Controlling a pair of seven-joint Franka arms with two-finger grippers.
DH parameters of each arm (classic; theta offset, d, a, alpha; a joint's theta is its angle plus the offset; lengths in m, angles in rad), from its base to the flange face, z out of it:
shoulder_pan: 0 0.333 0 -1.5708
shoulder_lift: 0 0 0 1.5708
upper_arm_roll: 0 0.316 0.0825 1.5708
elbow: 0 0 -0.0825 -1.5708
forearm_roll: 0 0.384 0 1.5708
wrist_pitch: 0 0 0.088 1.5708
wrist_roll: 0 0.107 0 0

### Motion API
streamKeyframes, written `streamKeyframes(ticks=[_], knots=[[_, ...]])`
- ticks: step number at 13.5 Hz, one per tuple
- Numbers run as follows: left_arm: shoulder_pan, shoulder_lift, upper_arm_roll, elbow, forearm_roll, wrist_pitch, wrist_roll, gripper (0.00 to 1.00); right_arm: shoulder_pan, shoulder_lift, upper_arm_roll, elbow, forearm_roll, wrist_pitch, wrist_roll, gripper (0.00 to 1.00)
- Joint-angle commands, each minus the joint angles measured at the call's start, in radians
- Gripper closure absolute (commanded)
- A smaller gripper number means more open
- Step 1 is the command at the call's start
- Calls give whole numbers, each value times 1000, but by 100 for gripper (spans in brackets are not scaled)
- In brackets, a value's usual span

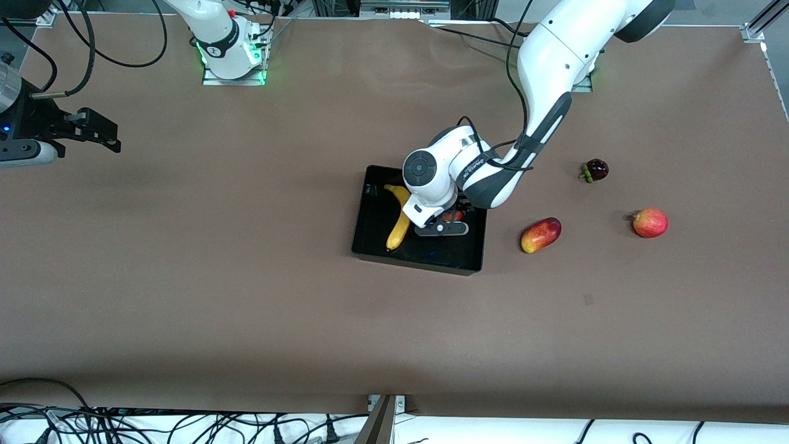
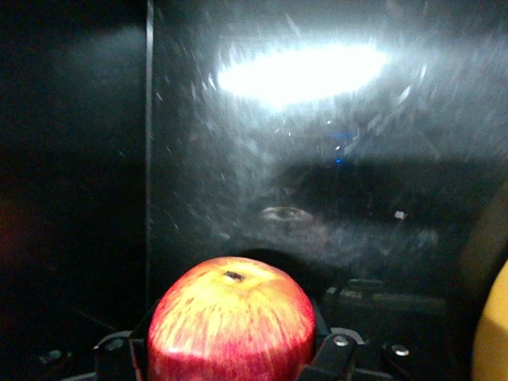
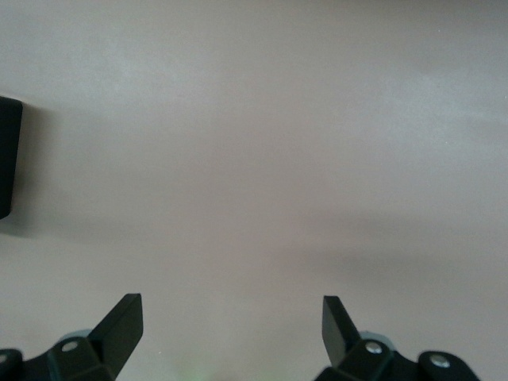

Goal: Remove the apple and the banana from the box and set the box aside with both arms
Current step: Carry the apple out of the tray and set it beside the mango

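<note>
A black box [image 1: 419,256] sits near the middle of the table [image 1: 246,296], with a banana [image 1: 399,217] lying inside it. The left gripper [image 1: 445,223] reaches down into the box beside the banana, a small apple [image 1: 453,216] showing at its fingers. The right gripper [image 1: 102,131] waits over the edge at the right arm's end. On the bare table toward the left arm's end lie a mango [image 1: 540,235], a second apple [image 1: 650,222] and a dark purple fruit [image 1: 595,169].

The brown paper-covered table [image 1: 246,296] carried a shallow glossy black plastic bin [image 1: 419,259] mid-table; toward the left arm's end lay a red-yellow oblong fruit [image 1: 540,235], a round red apple [image 1: 650,222] and a dark purple fruit [image 1: 595,169].
</note>
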Motion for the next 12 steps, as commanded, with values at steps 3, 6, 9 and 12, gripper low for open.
streamKeyframes(ticks=[3,6,9,12], knots=[[58,-106,-5,111,-157,-144,42,83,-14,8,15,19,-15,-4,5,0],[145,-106,-4,292,-260,-387,242,83,-14,8,15,19,-16,-4,6,0],[252,-147,-1,293,-256,-553,507,83,-14,8,15,19,-16,-4,5,0],[406,-161,-2,186,-199,-680,792,81,-14,6,15,19,-16,-4,6,0]])
